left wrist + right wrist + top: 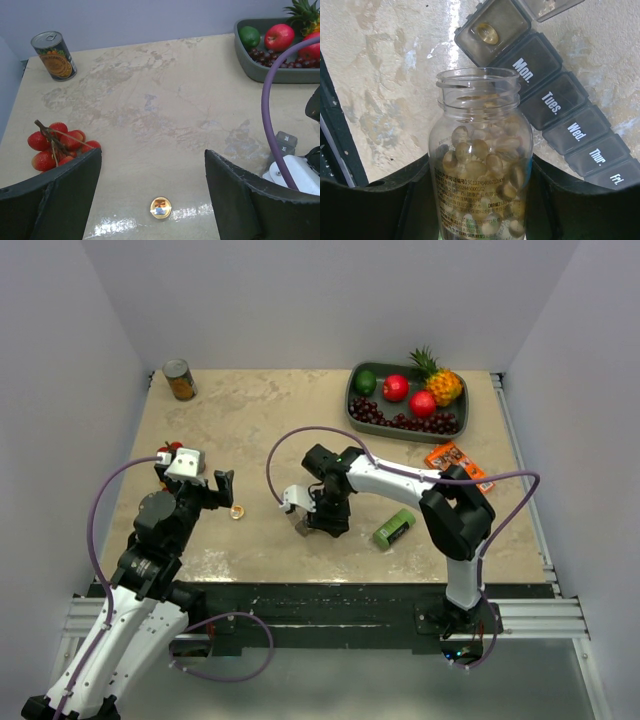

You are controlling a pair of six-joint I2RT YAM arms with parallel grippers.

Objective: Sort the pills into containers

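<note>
Between the two dark fingers of the right gripper (481, 197), which press against its sides, sits the clear plastic bottle (482, 125), uncapped and roughly half full of yellowish-amber pills (479, 156). Its open mouth points toward the grey pill organiser (555, 100), which lies on the table just beyond it. This looks like a pouring pose, with the neck aimed at the end compartment (506, 20) so that a tilt can tip pills out. That compartment has its lid (552, 6) flipped back, and a single pill (486, 33) already rests inside. The neighbouring lids are down and read "Mon.", "Tues.", "Wed.", "Thur." and a partly cut-off "Fr". The bottle's label carries small printed lines, apparently Chinese characters with a code string, too fine to read with confidence.

To the left, the left gripper (152, 165) hangs wide open over the table and grips nothing. A small round gold cap (160, 207), probably the bottle's, lies on the surface below and between its fingers, seemingly parked out of the way.

Farther out sit a cluster of small red fruit on a stem (57, 145) at the left, a picture-labelled tin can (54, 55) in the far left corner with no legible text, a dark fruit tray (352, 412) at the far right, an orange packet (455, 462) and a green bottle (394, 528).
</note>
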